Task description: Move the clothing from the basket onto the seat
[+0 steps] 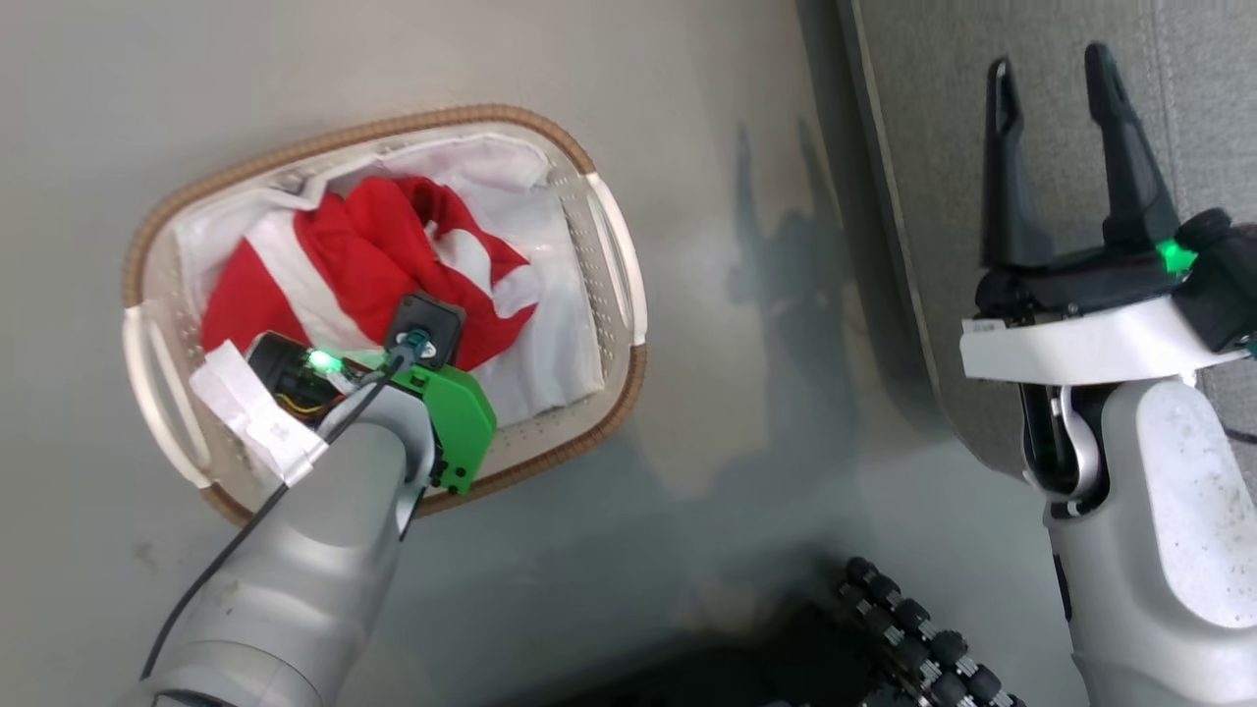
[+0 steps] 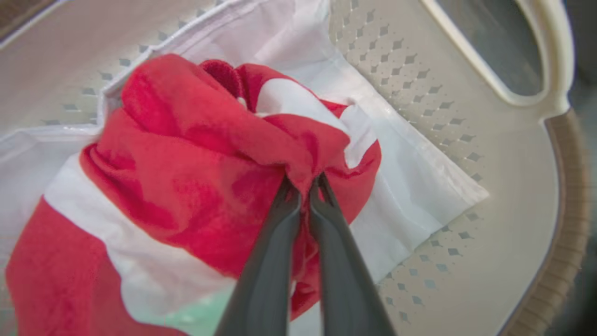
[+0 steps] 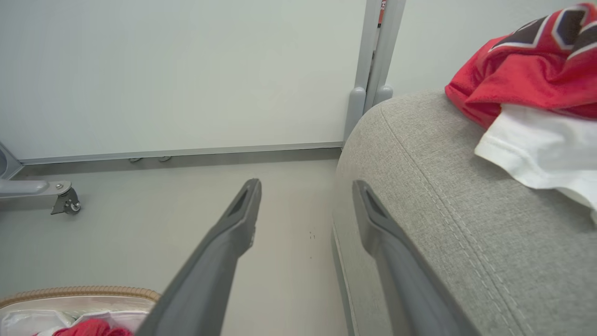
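The basket point(image 2: 489, 196) is moulded in smooth, perforated white plastic and edged with a brown woven rim; the clothing point(image 2: 186, 177) is seen as soft, matt red cloth. The seat point(image 3: 466, 242) is covered in coarse matt grey fabric, and a faint sheen is shown by the smooth floor point(image 1: 737, 412).

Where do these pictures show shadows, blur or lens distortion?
Head view: dark shadows lie on the glossy floor between basket and seat. Left wrist view: left gripper and red garment look soft, the basket wall bows. Right wrist view: even light, the seat's seam is sharp.
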Controlling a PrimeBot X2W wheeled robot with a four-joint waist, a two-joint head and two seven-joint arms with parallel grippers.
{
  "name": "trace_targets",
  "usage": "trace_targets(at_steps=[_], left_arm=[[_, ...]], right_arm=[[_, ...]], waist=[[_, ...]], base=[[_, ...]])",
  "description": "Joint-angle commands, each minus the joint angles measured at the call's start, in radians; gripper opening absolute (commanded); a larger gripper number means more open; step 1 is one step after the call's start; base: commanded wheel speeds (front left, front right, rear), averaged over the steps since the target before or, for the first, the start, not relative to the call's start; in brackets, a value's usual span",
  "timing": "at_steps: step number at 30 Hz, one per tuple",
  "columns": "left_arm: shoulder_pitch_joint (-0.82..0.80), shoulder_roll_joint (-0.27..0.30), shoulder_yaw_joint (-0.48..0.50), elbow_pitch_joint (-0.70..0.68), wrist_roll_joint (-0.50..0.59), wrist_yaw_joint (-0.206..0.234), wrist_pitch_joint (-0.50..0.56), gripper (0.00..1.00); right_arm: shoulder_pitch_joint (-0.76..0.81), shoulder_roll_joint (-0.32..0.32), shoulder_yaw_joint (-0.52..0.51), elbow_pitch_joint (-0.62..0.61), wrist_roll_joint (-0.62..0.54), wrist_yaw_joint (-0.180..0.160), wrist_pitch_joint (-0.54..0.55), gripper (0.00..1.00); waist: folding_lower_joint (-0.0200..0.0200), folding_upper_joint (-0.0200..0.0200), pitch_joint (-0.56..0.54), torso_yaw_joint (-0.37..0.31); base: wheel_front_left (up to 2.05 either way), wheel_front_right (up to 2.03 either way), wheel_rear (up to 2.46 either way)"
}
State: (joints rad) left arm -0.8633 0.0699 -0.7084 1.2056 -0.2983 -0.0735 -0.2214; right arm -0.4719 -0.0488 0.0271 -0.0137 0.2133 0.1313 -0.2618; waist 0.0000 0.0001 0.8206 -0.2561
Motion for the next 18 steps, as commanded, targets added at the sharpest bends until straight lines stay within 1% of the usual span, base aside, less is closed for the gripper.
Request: trace_targets(at_steps=[1,9,14,18], left_arm=[[0.018,-0.011,-0.002,-0.015,-0.005,-0.008,-0.013,0.00],[0.065,-0.017,-0.038,-0.149,-0.024,-0.041,-0.042,0.00],[0.064,-0.010,-0.061,-0.229,-0.042,-0.053,-0.044,0.00],[0.032,-0.003,-0.091,-0.293,-0.061,-0.057,-0.017,0.00]], right_arm=[[0.021,-0.003,-0.010,0.013,-0.009,-0.001,-0.005,1.00],[0.129,-0.003,-0.053,0.115,-0.049,-0.001,-0.005,1.00],[0.194,-0.004,-0.057,0.183,-0.054,-0.001,-0.005,1.00],[0.239,-0.004,-0.045,0.227,-0.057,-0.001,-0.005,1.00]], waist=[[0.0000,-0.0001,-0.100,0.058],[0.0000,-0.0001,-0.330,0.145],[0.0000,-0.0001,-0.482,0.177],[0.0000,-0.0001,-0.594,0.192]], base=[[0.00,0.00,0.00],[0.00,0.00,0.00],[0.00,0.00,0.00],[0.00,0.00,0.00]])
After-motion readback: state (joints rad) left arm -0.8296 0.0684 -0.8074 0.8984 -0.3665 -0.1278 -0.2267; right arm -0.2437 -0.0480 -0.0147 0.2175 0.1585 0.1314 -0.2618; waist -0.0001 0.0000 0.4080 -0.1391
